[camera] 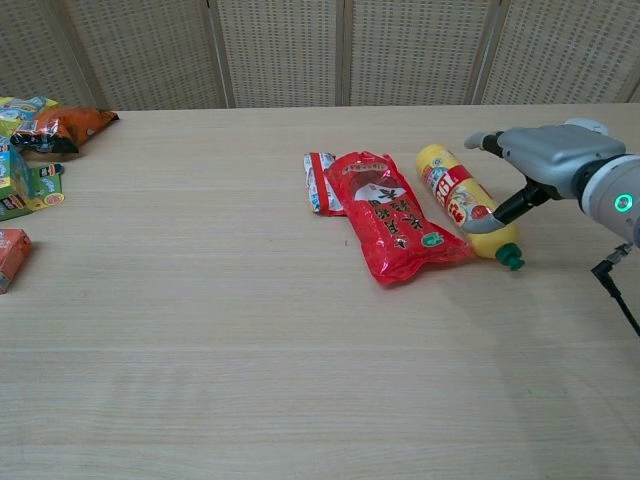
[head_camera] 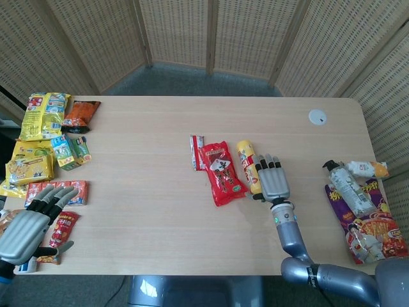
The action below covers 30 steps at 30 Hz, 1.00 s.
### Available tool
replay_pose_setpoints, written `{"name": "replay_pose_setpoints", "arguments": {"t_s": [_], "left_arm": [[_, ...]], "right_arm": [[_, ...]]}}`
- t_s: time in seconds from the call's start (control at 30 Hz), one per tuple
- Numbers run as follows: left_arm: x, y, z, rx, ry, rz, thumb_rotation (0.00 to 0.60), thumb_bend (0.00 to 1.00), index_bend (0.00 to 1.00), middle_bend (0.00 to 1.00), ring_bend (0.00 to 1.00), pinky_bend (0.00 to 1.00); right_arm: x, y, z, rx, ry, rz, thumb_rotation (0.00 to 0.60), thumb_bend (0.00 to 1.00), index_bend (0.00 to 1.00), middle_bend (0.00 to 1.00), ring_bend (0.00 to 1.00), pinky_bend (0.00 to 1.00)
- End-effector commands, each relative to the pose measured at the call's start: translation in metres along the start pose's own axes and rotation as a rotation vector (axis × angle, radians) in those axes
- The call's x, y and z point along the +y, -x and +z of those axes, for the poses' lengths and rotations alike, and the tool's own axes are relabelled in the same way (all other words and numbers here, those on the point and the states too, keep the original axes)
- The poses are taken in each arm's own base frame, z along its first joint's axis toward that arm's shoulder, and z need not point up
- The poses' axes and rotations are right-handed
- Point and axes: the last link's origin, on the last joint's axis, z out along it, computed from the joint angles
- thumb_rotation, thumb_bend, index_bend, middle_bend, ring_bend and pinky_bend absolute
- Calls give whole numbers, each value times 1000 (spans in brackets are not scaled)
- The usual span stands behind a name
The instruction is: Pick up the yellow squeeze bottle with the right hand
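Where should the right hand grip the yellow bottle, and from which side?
Probably mid-body, at the label, from above and its right. The bottle lies flat, green cap toward the robot, red pouch close on its left; the right hand hovers open on its free side.
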Motion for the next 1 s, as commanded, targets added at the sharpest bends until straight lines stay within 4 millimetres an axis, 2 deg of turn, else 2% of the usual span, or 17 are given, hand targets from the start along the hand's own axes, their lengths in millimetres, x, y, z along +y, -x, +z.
{"name": "replay_pose_setpoints", "arguments": {"t_s": [0.03, 0.47, 0.77, 1.0], "left_arm": [[-1, 0, -1, 0, -4, -1, 576, 212, 0, 0, 0, 0], [-3, -1, -3, 5, -6, -4, 576, 212, 0, 0, 0, 0], [-3, -2, -7, 10, -12, -7, 575, 212, 0, 0, 0, 0], [2, -5, -9, 17, -5, -2, 576, 212, 0, 0, 0, 0]], "right_arm": [[-2, 1, 3, -1, 1, 7, 379, 52, 0, 0, 0, 0], [-18, 3, 21, -11, -17, -32, 380, 56, 0, 0, 0, 0], [-14, 11, 27, -17, -34, -51, 381, 57, 0, 0, 0, 0], [2, 19, 29, -8, -43, -103, 380, 57, 0, 0, 0, 0]]}}
